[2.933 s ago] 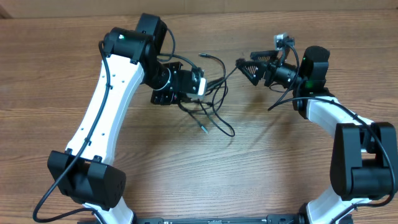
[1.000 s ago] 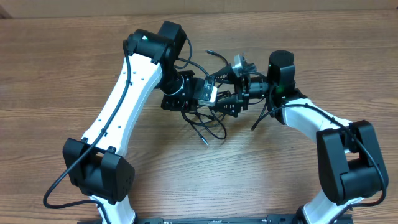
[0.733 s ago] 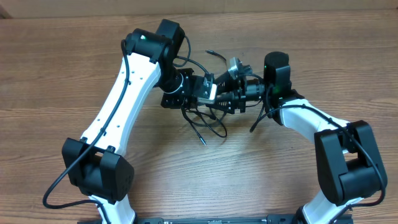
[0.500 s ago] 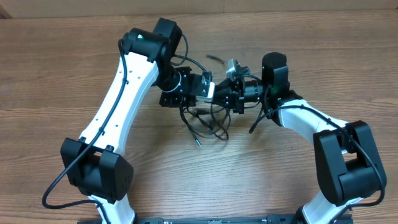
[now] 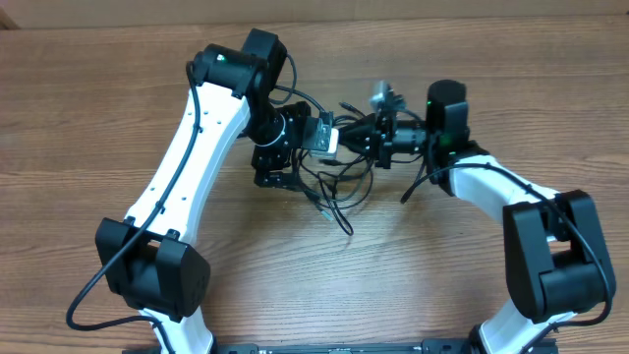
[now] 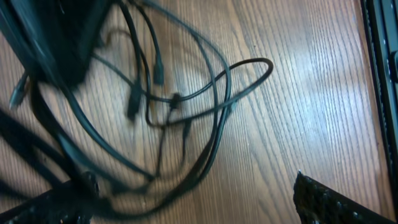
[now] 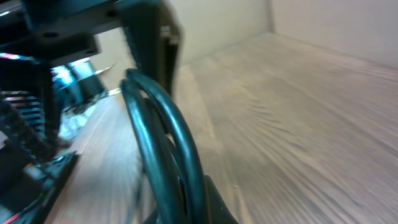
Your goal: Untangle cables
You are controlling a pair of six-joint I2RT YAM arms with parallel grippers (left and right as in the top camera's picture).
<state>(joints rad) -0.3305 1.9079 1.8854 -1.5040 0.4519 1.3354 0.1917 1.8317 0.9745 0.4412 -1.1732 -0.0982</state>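
The cables [image 5: 332, 185] are a tangle of thin black cords on the wooden table between my two arms, with one loose end trailing toward the front [image 5: 348, 230]. In the left wrist view the cables [image 6: 186, 106] lie looped on the wood, and my left gripper [image 6: 186, 211] is open, its fingertips [image 6: 329, 202] far apart at the bottom corners. From overhead, the left gripper [image 5: 278, 169] points down over the tangle's left side. My right gripper [image 5: 346, 136] is shut on cables; two dark strands [image 7: 168, 143] rise from between its jaws.
The left arm's white wrist camera [image 5: 322, 136] sits almost against the right gripper's tip. The right arm's own thicker black wire [image 5: 418, 182] hangs by its wrist. Bare wood table [image 5: 442, 285] spreads to the front and sides.
My left gripper has opened and let go of the cables. The right gripper has shut on strands and drawn back slightly to the right. The tangle has shifted and spread toward the front.
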